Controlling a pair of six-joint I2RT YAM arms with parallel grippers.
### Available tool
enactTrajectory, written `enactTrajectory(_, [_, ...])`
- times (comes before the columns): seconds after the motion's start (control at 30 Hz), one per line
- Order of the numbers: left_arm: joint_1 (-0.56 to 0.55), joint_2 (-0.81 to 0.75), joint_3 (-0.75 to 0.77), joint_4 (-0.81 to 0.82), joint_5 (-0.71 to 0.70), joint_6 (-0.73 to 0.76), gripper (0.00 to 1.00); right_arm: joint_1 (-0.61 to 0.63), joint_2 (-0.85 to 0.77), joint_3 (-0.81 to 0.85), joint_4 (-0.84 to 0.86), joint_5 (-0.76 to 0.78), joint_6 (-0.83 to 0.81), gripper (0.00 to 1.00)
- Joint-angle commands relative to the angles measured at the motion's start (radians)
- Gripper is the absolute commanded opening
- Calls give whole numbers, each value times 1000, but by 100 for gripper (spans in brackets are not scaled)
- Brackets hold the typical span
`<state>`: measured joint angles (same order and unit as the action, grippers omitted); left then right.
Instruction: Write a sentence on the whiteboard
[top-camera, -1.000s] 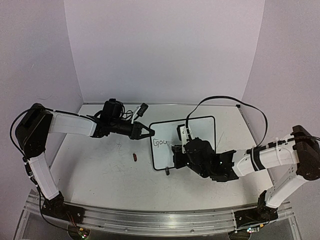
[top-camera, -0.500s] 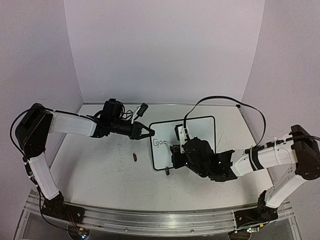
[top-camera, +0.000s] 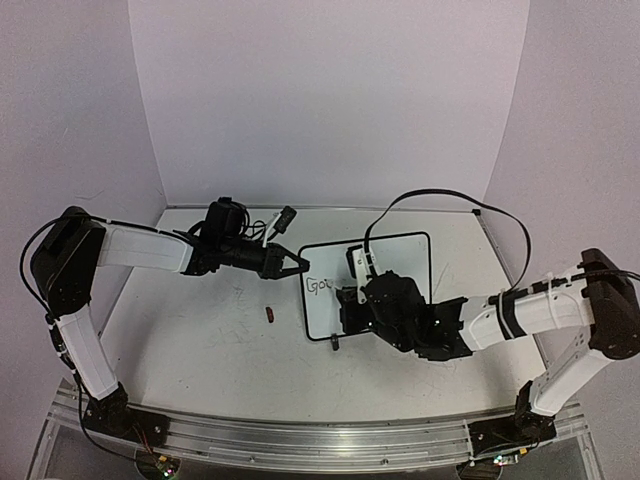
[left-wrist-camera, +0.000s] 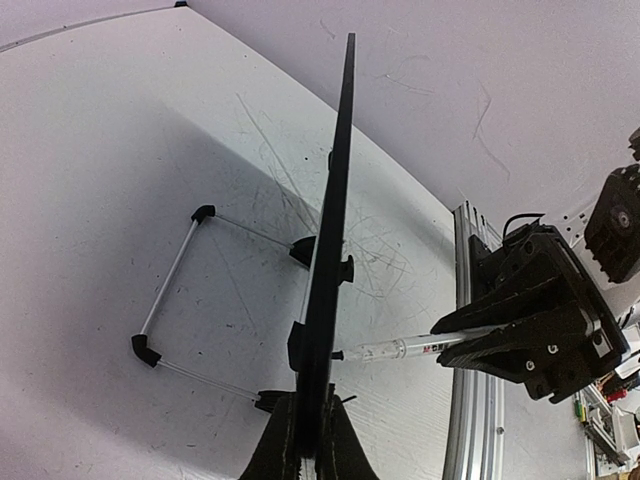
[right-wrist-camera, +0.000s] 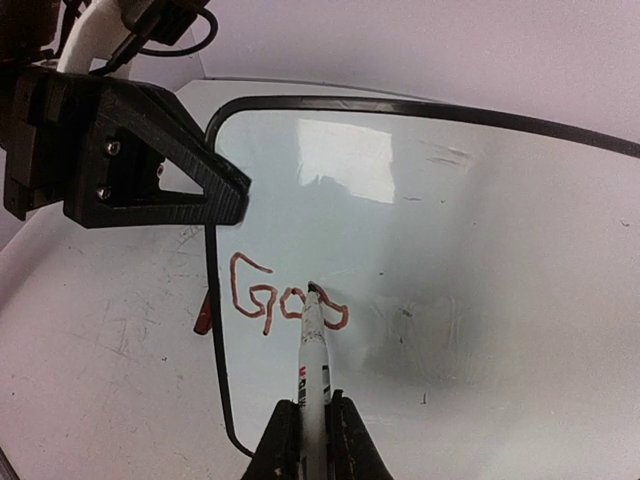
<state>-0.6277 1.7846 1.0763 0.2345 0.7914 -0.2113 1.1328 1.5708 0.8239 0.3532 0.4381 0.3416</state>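
Whiteboard (top-camera: 410, 260) stands on its feet mid-surface (top-camera: 200, 340), left pincer (left-wrist-camera: 310, 440) clamped on its edge, likely to brace it against writing pressure. Right pincer (right-wrist-camera: 312, 415) grips a marker (right-wrist-camera: 313, 345), tip on the sentence (right-wrist-camera: 285, 305), reading "Goo".

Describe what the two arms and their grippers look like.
Both the left arm and the right arm have white shells between black joints. A thin black cable arcs above the right one. The left gripper and the right gripper are black and angular, with tapered fingers and small screws.
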Motion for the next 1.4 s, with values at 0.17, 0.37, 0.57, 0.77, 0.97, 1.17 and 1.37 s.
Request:
enactTrajectory(0.17, [-7, -16, -14, -67, -58, 29, 0, -6, -117, -76, -10, 24, 33, 0])
enactTrajectory(0.37, [-8, -17, -16, -66, -61, 27, 0, -6, -75, -47, -11, 38, 42, 0])
enactTrajectory(0.57, [-7, -19, -15, -67, -61, 29, 0, -11, -62, -41, -16, 51, 53, 0])
enactTrajectory(0.77, [-7, -20, -15, -67, -58, 29, 0, -13, -50, -35, -28, 69, 63, 0])
enactTrajectory(0.97, [-8, -22, -16, -67, -60, 30, 0, -14, -35, -13, -30, 82, 55, 0])
enactTrajectory(1.17, [-7, -24, -16, -67, -60, 32, 0, -13, -30, -5, 1, 79, 23, 0])
enactTrajectory(1.37, [-7, -25, -16, -67, -60, 32, 0, -14, -17, 2, -7, 57, 20, 0])
